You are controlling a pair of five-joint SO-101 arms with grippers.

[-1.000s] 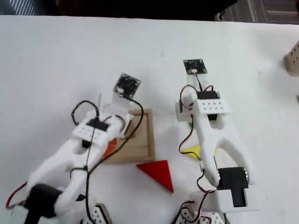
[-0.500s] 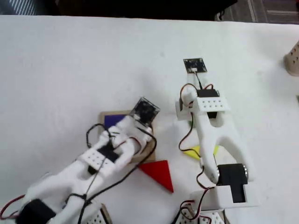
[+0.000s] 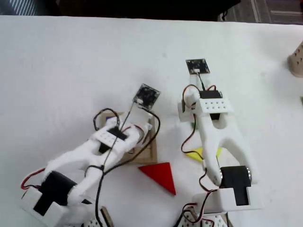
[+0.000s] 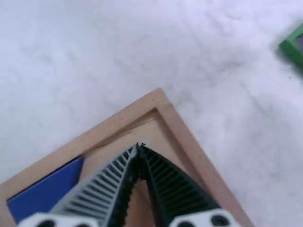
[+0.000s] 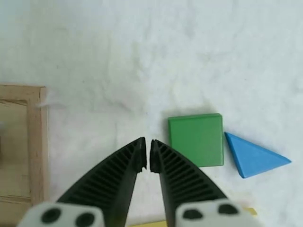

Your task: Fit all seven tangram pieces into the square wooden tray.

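1. Wooden tray (image 4: 182, 135) is lying beneath your left arm. The left gripper (image 4: 140, 150) is hanging over one inner corner, with its jaws clenched together and nothing between them.
2. Inside the tray, a dark blue piece (image 4: 42, 196) is sitting flat against a rim wall. Bare wood is showing around the fingertips, so that corner is waiting to be filled.
3. Outside the tray, at least four pieces are lying loose on the table.
   - The red triangle (image 3: 159, 176) is resting just beside the tray's near corner.
   - A yellow piece (image 3: 195, 153) is peeking out from under the right arm.
   - The green square (image 5: 195, 139) and the light blue triangle (image 5: 253, 160) are lying close together, nearly touching at a corner.
4. Your right gripper (image 5: 147, 156) is hovering over the table just beside the green square. Its jaws are pinched to a sliver and are carrying nothing.
5. You are, I judge, sitting between placements. Neither claw is holding a piece, so the step in hand is fetching the next one, and most of the job is lying ahead.
6. The next move is calling for releasing one claw, centring it over a piece and gripping across two flat edges.
   - The green square is lying handiest for the right arm.
   - The red triangle is lying handiest for the left arm. It looks like one of the larger pieces, so I would be turning it to sit flush against the walls of the bare corner.
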